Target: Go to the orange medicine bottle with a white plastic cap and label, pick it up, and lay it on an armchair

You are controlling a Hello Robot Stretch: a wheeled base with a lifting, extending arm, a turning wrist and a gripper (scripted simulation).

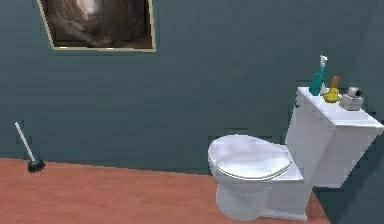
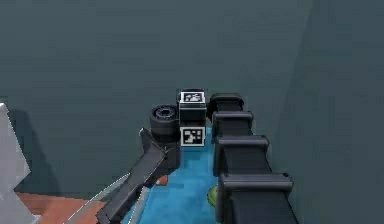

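The step is the approach: an orange thing (image 1: 335, 84), likely the bottle, stands on the toilet tank (image 1: 325, 135); next drive closer; whether the hand (image 2: 112, 205) holds anything I cannot tell

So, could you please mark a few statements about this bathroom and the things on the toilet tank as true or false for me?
1. The toilet has its lid down. True.
2. A small orange item stands on the tank beside a teal spray bottle. True.
3. The plunger stands on top of the tank. False: it stands on the floor against the wall, at the forward view's left.
4. The wall above the plunger is bare. False: a framed picture hangs there.
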